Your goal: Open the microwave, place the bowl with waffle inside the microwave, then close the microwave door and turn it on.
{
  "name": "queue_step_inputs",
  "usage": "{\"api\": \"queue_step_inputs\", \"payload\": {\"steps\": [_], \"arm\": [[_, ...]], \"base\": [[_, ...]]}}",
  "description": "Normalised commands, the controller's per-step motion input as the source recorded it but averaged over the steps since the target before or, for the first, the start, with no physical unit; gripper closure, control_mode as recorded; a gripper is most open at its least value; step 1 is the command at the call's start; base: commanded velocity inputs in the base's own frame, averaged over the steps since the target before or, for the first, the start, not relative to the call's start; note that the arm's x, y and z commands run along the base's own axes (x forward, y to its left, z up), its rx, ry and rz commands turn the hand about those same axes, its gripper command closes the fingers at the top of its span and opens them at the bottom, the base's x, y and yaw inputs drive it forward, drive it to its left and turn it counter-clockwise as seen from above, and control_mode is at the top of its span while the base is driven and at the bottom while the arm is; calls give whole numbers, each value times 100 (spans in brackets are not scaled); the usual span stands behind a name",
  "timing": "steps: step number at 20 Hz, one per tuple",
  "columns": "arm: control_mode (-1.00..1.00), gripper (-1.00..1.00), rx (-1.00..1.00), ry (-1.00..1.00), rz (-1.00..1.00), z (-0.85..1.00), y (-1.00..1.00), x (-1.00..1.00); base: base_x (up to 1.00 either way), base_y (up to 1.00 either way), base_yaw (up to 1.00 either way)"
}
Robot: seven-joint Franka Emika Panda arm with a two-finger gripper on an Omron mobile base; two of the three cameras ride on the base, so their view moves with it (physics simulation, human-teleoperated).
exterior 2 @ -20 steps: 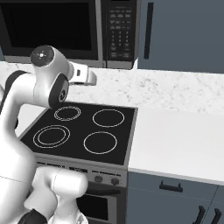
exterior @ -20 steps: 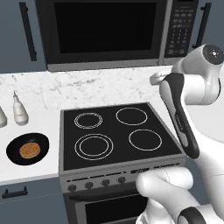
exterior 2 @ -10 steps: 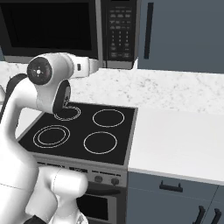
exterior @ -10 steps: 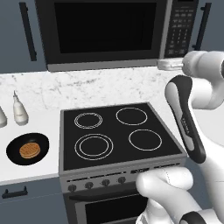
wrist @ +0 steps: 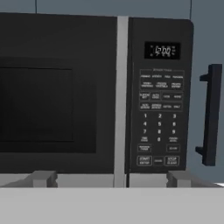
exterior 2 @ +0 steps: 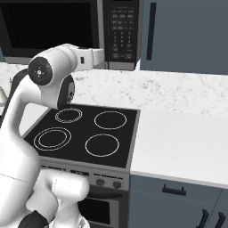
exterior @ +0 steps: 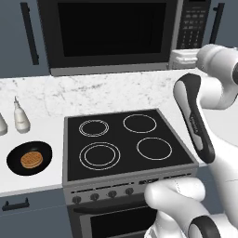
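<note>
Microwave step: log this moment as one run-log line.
phase: approach | microwave door: closed | gripper: open, empty, facing keypad edge | bowl with waffle: on counter left of stove

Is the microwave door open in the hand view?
No, the microwave door sits flush and shut beside the keypad panel.

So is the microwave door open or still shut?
Shut. The microwave door sits flush with the keypad panel in the hand view, and its dark glass closes the front in both base views.
</note>
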Motion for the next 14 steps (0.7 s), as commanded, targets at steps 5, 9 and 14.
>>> {"api": "queue_step_inputs", "payload": {"steps": [5, 9, 14], "arm": [[-100, -100, 0, -1, -2, 17, -9, 29], [-100, -100, 0, 0, 0, 2, 0, 49], [-100, -100, 2, 0, 4, 0, -1, 48]], "base": [[0, 0, 0], [0, 0, 0], [0, 0, 0]]}}
